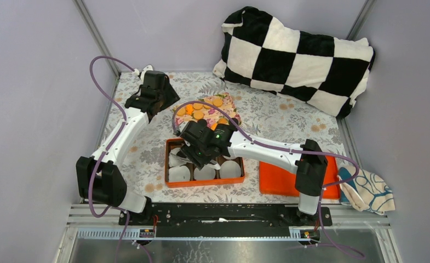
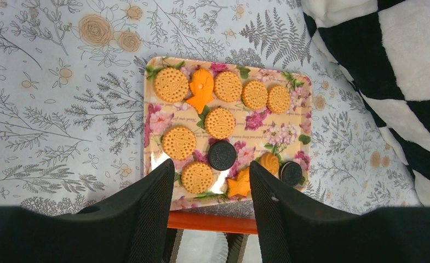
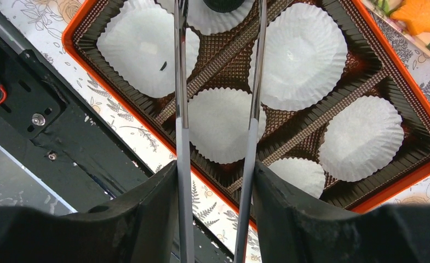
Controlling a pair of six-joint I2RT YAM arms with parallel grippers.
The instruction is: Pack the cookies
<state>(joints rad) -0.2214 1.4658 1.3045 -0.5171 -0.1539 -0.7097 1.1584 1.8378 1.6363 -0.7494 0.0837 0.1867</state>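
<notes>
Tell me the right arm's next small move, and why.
Probably lift the right gripper straight up from the orange box. The dark cookie seems to lie in a paper cup with both fingers clear of it, so the drop looks done. More cookies wait on the tray.

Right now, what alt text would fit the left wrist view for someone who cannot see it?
The left gripper hangs open above a rectangular floral-print tray holding seven round tan cookies, two round dark cookies and three orange shaped pieces. The tray lies on a grey leaf-print cloth, with a black-and-white checkered pillow at right.
</notes>
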